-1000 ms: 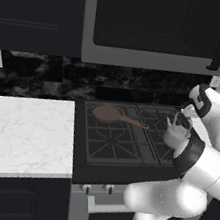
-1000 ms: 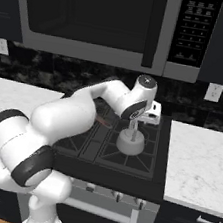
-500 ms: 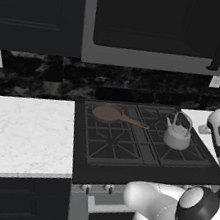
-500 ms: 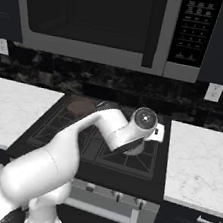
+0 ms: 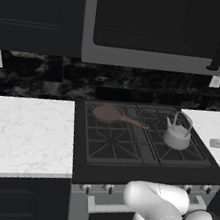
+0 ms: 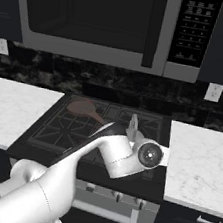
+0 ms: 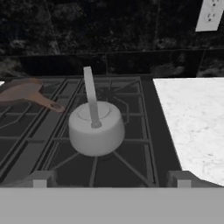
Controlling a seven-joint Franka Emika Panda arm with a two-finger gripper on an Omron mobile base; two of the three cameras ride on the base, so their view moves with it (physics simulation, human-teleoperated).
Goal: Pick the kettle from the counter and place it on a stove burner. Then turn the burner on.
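On the right side of the black stove sits the kettle [image 5: 177, 137] [image 7: 96, 128], upright on the stove burner [image 5: 176, 148] [image 7: 105, 157] nearest the front right, its thin loop handle standing straight up and its base resting on the grate prongs. Nothing holds it; it stands free. In the hand view the claw [image 7: 111, 178] shows its two finger tips low down, set wide apart on either side of the kettle's line and well short of it, so the claw is spread and grips nothing. To the kettle's left, on the rear left grate, lies a flat copper-brown pan [image 5: 107, 114] [image 6: 83, 108] [image 7: 22, 92], its long handle pointing toward the kettle but not touching it. The white marble countertop [image 5: 21, 135] [image 6: 199, 162] [image 7: 192, 118] runs on both sides of the stove. From the right base view the robot's white arm crosses in front of the stove and covers most of the kettle. Above hangs a microwave [image 6: 104, 19], with dark tiles behind.
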